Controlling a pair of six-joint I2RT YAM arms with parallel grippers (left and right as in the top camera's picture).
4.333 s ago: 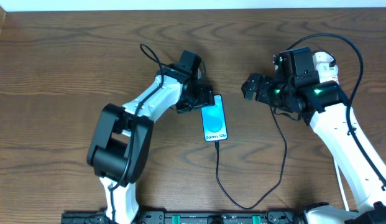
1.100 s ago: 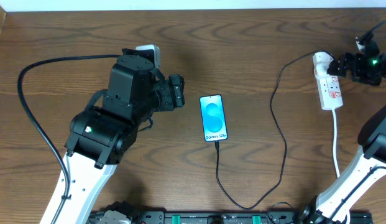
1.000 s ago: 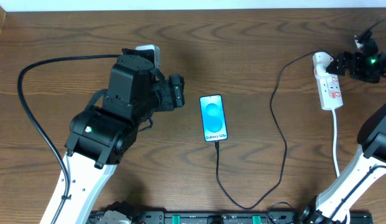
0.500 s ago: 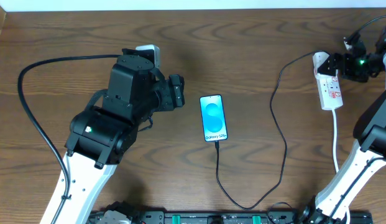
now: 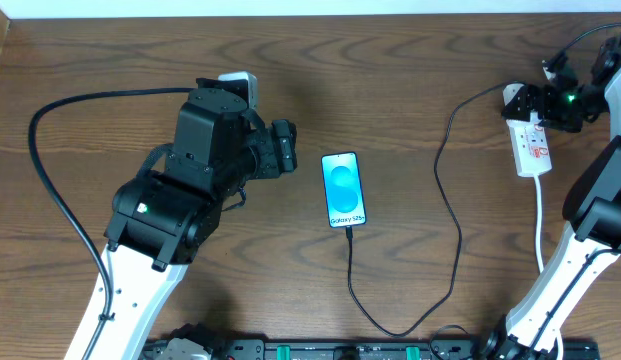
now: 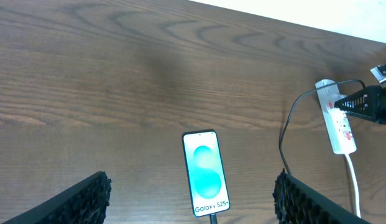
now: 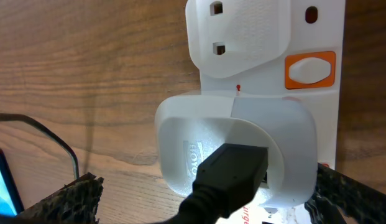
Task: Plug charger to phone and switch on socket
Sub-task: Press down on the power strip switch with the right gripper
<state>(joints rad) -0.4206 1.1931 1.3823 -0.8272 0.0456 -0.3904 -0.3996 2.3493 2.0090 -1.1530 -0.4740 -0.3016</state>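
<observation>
Right gripper [image 5: 537, 102] has shifted left since a second ago: it already reached over the right edge of the socket [image 5: 531, 140], now it hangs over the socket's top end; left gripper [image 5: 282, 150] and phone [image 5: 344, 190] unchanged over that second; four seconds back the left one was against the phone's upper left corner.

Room: socket lies near the right border of the overhead view, long axis up-down, white lead [image 5: 541, 230] running down from its lower end; bare table [image 5: 440, 60] between it and the charger [image 5: 458, 240] loop; table's far edge runs across the top of the view; free wood all round the phone, left gripper standing off to its left with a gap.

Fingers: right wrist view shows the pads [image 7: 71, 200] in both lower corners, spread wide, nothing held; they straddle the white plug [image 7: 236, 137] seated on the socket [image 7: 323, 25], with the charger's black connector [image 7: 233, 171] entering it; orange-red switch [image 7: 311, 70] sits ahead of the pads, toward the right one, untouched. Left wrist view: left pads [image 6: 74, 200] also spread wide, nothing held; phone [image 6: 205, 173] lies flat between them and further out; socket [image 6: 339, 124] and right gripper [image 6: 345, 102] show far right, charger [image 6: 281, 146] curving down from the socket's top.

Charger's free end meets the phone's bottom edge; looks seated.

Writing: "Galaxy S25+" on the lit cyan screen; red print on the socket too small to read; embossed marks on the plug illegible.
</observation>
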